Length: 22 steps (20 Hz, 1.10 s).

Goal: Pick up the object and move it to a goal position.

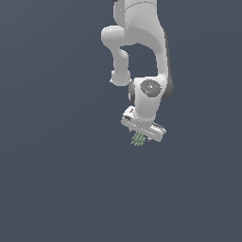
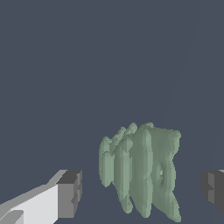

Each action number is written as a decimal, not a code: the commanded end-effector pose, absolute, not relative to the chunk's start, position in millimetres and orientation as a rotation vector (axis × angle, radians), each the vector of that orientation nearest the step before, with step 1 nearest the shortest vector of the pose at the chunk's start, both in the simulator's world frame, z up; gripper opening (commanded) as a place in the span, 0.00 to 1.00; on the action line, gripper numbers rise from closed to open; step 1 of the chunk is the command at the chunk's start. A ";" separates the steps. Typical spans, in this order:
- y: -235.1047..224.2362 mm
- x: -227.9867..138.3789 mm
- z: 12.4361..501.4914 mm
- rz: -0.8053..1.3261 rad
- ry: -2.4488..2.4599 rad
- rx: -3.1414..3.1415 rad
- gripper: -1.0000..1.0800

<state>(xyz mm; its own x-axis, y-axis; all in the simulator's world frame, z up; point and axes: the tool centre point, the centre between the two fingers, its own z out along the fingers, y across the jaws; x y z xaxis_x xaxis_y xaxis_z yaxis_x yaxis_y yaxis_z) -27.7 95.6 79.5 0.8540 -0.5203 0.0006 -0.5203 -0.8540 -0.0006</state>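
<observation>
The object (image 2: 140, 170) is a small pale green item made of several parallel ridges. In the wrist view it sits between my two fingers, with a gap on each side. One dark pad (image 2: 70, 192) and the other (image 2: 213, 190) stand wide apart and touch nothing. My white gripper (image 2: 142, 191) is open around the object. In the exterior view the gripper (image 1: 141, 135) points down over the object (image 1: 137, 139), which shows just under the hand. The fingertips are hidden there.
A plain dark grey-blue surface (image 1: 56, 179) fills both views. The white arm (image 1: 142, 42) reaches down from the upper middle of the exterior view. No goal marker shows.
</observation>
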 end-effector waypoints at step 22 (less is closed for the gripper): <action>96.3 -27.6 44.8 -0.002 0.851 -3.023 0.00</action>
<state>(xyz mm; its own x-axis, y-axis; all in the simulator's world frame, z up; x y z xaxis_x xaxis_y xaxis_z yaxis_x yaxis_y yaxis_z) -27.5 96.7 44.8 0.8531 -0.5217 0.0010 -0.5217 -0.8531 -0.0015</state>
